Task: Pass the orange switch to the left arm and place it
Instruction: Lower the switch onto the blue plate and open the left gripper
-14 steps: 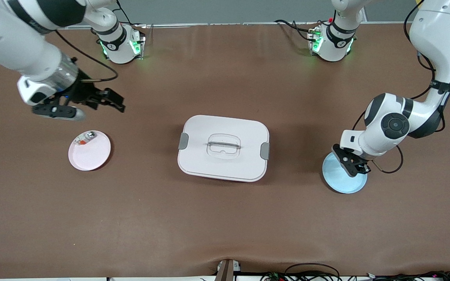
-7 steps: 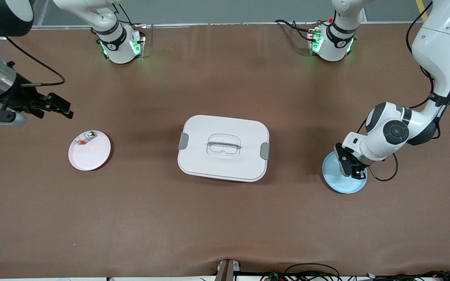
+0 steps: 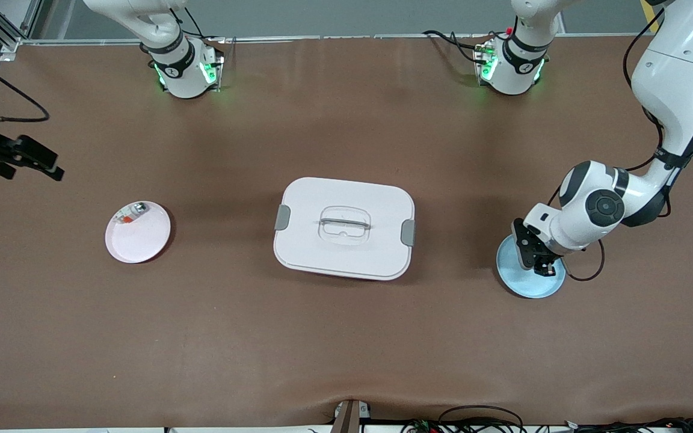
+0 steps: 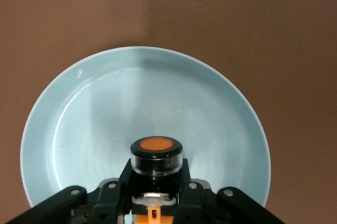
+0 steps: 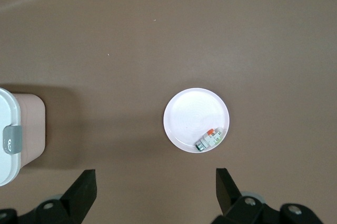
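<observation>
no writing legible. left gripper (image 4: 156, 195) clamps the orange switch (image 4: 156, 155) over the blue plate (image 4: 105, 97); right gripper (image 5: 156, 187) spread wide above the brown table (image 3: 334, 337).

A wide table covered in a matte brown, leather-like mat (image 3: 298, 337) fills nearly the whole front view, its surface showing soft pale reflections of overhead light near the edge where the bases stand. Along that edge runs a thin pale metal strip (image 3: 346, 36), and beyond it a grey floor (image 3: 346, 15) with a piece of silver aluminium framing (image 3: 9, 27) at the corner. At the table's nearest edge a tangle of black cables (image 3: 485, 421) lies along a white ledge.
</observation>
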You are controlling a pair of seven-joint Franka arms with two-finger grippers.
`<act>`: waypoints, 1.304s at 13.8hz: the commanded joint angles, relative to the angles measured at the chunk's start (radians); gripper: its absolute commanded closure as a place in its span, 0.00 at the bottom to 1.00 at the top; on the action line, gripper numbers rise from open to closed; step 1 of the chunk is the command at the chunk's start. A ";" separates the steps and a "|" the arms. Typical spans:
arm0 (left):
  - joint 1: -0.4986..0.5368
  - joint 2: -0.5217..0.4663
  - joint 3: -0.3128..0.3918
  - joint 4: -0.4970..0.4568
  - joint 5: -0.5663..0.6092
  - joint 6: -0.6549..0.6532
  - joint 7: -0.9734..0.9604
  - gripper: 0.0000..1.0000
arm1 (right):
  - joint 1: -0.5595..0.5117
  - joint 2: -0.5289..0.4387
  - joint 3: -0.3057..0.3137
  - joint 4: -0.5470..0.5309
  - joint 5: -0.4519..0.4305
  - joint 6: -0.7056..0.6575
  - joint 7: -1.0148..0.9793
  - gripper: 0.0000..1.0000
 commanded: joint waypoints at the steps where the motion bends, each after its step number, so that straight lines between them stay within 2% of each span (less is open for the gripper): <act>1: 0.003 0.017 -0.008 0.030 0.018 0.009 -0.007 0.00 | -0.019 0.009 0.021 0.048 -0.018 -0.041 0.003 0.00; 4: -0.003 0.008 -0.011 0.057 0.006 0.007 -0.050 0.00 | -0.018 0.009 0.021 0.061 -0.047 -0.045 0.000 0.00; 6: 0.004 -0.029 -0.038 0.057 0.001 -0.031 -0.169 0.00 | -0.022 0.028 0.021 0.082 -0.050 -0.090 -0.009 0.00; 12: 0.004 -0.114 -0.084 0.169 -0.170 -0.241 -0.384 0.00 | -0.021 0.046 0.022 0.110 -0.050 -0.119 -0.006 0.00; 18: 0.007 -0.193 -0.095 0.361 -0.252 -0.563 -0.713 0.00 | -0.019 0.042 0.021 0.116 -0.052 -0.134 0.001 0.00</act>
